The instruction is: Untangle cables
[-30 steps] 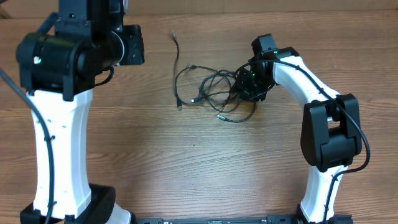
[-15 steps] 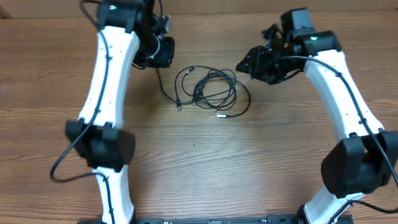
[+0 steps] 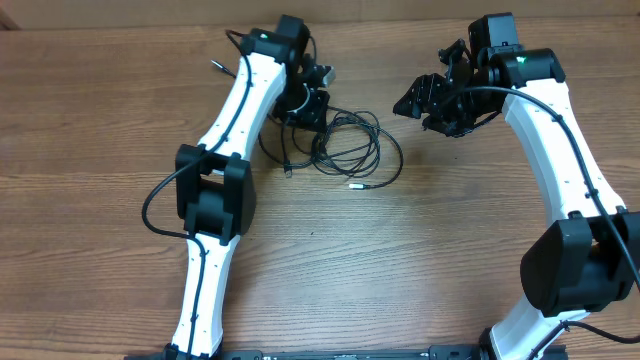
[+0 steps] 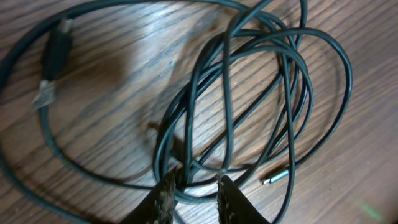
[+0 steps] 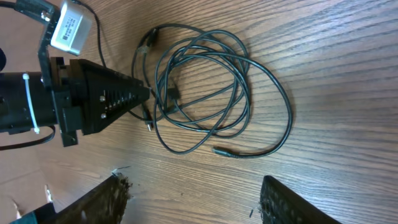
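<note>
Cables (image 3: 345, 145) lay coiled on the counter (image 3: 400, 250). Left fingers (image 4: 166, 196), narrowly parted, hovered above strands at the coil's edge; half a second earlier they hung left of it. Right fingers (image 5: 112, 196) were spread wide, apart from the coil, having risen off it.

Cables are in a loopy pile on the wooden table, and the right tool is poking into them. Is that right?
Not quite. It is the left tool that hovers over the cables, as the left wrist view shows. The right tool hangs open, apart from them. The loopy pile on the wooden table is right.
</note>
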